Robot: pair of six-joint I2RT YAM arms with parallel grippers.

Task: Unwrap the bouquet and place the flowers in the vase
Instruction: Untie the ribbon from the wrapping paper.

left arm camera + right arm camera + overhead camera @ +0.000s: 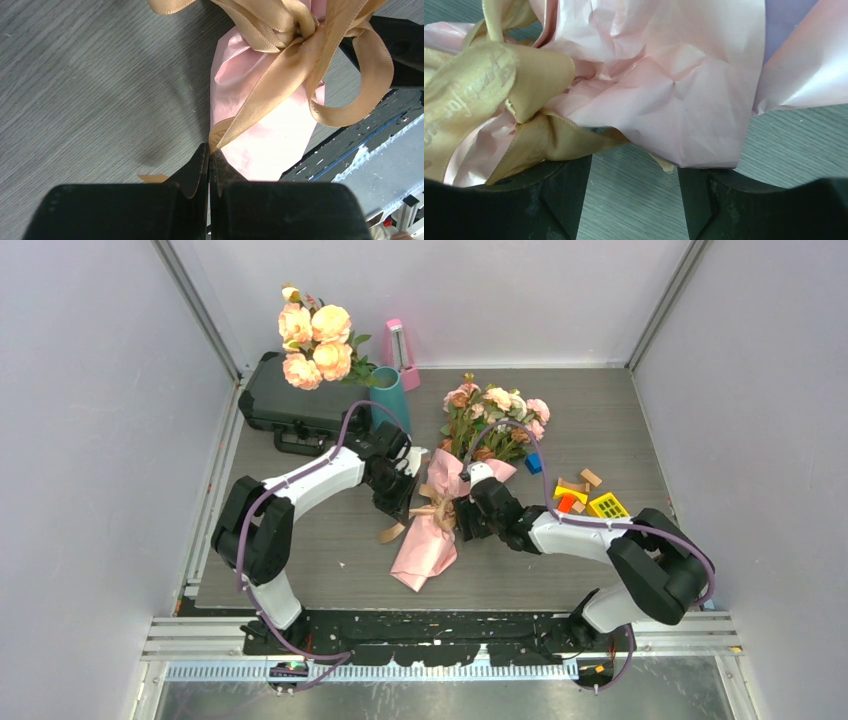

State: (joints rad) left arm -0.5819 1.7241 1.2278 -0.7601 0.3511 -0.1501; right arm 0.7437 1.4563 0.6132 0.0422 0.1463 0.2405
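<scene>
Left claw (209, 152) is clamped on a ribbon (265, 90) tail. Right claw (634, 169) stands wide beside the knot (521, 117), holding nothing. The bouquet (430, 535) lies on the table (300, 550), wrapped and tied. Unwrapping is barely begun; the flowers (495, 415) are not yet in the vase (392, 395) beyond.

Carries the bouquet (425, 545), tied with tan ribbon (280, 30), lying flat mid-way across the grey wood-grain desk (330, 560), flower heads toward the far edge. Bears a black case (285, 400) at far left, the vase (392, 400) upright just beside it, a pink metronome-shaped object (397, 345) behind. Holds small coloured blocks (607, 506) scattered at right.
</scene>
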